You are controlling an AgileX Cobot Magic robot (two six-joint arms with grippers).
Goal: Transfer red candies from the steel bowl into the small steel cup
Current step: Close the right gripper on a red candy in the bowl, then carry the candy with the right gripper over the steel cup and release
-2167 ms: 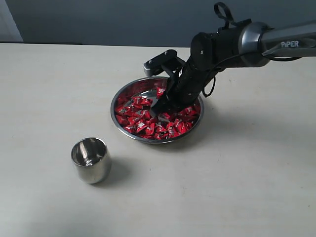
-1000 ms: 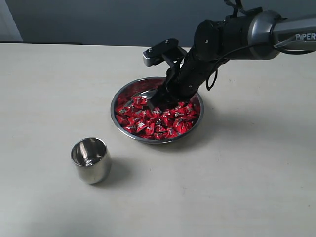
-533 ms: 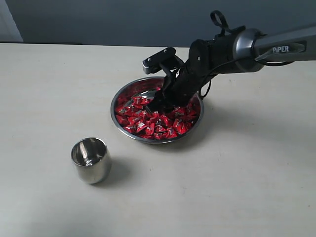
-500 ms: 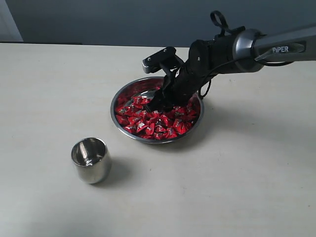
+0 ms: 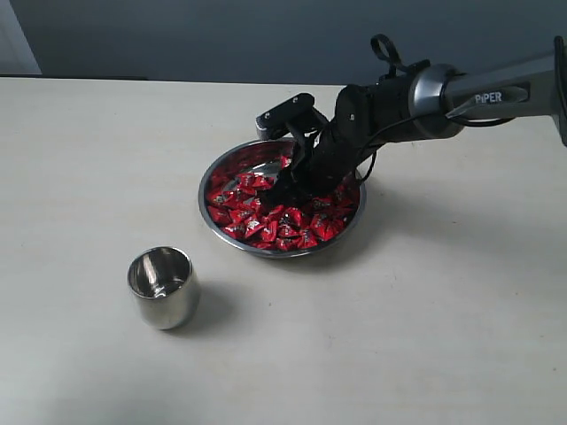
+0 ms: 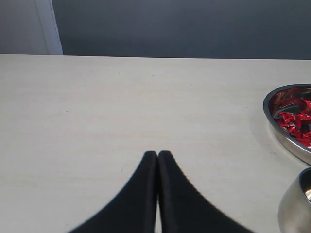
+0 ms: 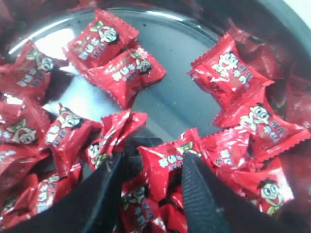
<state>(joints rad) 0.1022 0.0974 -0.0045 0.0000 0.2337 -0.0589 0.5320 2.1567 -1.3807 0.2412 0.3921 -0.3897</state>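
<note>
The steel bowl [image 5: 203, 202] sits mid-table, filled with red candies [image 5: 266, 226]. My right gripper [image 5: 282, 188] dips into the pile near the bowl's middle. In the right wrist view this gripper [image 7: 153, 160] stands open, its fingers either side of one red candy [image 7: 163, 167], with a gap at one finger. Bare bowl bottom [image 7: 180, 87] shows beyond. The small steel cup [image 5: 162, 286] stands upright in front of the bowl, to its left. My left gripper [image 6: 157, 154] is shut and empty over bare table, with the bowl [image 6: 282, 133] and cup [image 6: 296, 208] off to one side.
The beige table [image 5: 425, 310] runs back to a dark wall. The right arm [image 5: 416, 88] reaches in from the right above the bowl's far rim. The left arm does not show in the exterior view.
The right arm has come down and shifted slightly left, sinking the gripper's tips back among the candies after a brief rise. Bowl and cup have not moved.
</note>
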